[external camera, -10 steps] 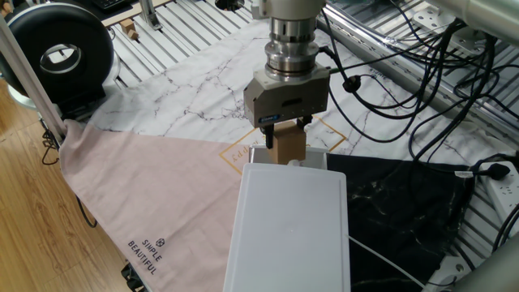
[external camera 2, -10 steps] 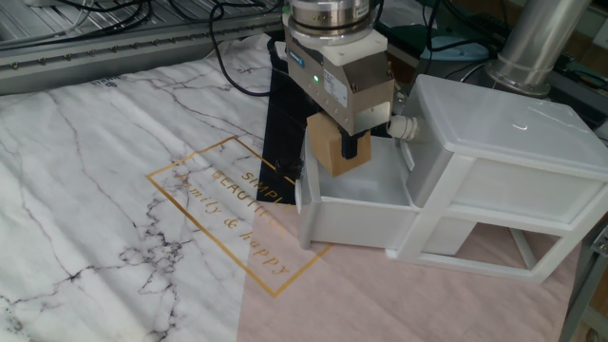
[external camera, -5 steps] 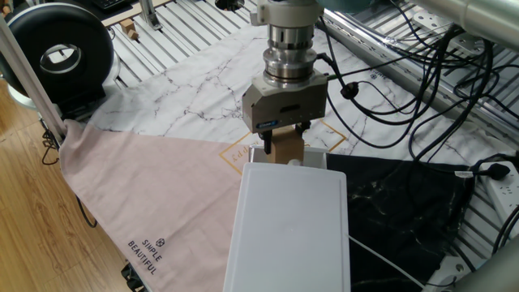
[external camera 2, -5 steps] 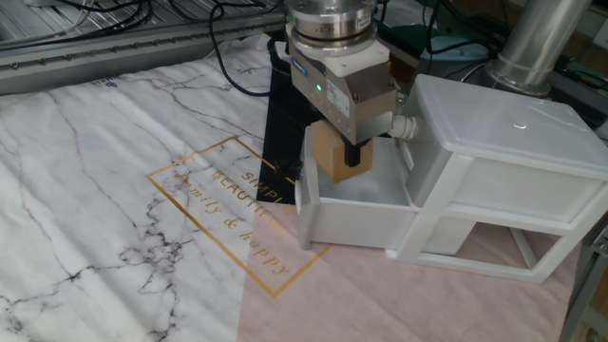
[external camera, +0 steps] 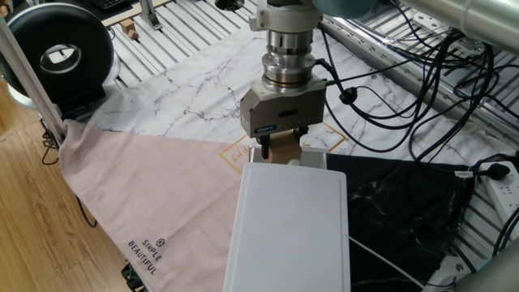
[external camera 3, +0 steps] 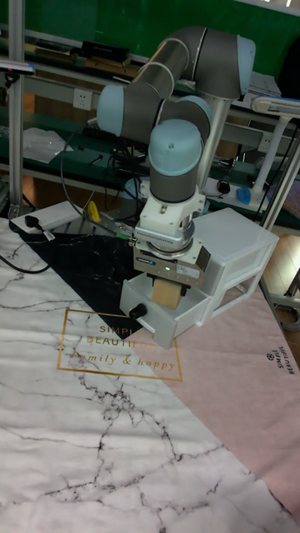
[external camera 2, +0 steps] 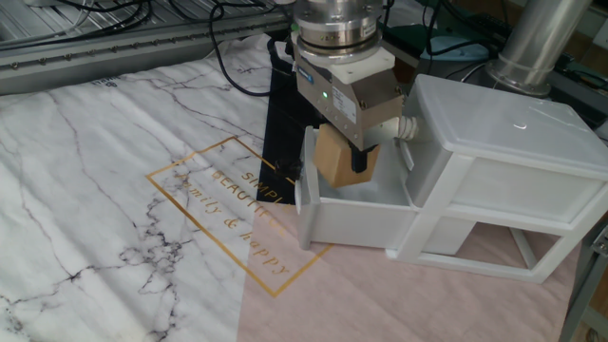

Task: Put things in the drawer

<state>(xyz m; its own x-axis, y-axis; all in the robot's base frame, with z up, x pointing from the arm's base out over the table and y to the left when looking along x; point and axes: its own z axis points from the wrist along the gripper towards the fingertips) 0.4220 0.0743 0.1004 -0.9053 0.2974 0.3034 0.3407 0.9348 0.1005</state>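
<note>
One cube (external camera 2: 340,157) pinched in the gripper (external camera 2: 350,161), hanging just over the pulled-out drawer (external camera 2: 353,214) tray, centred above the opening so letting go should drop it inside, not on the rim.

Wooden floor (external camera: 32,219), green wall (external camera 3: 125,21)
</note>
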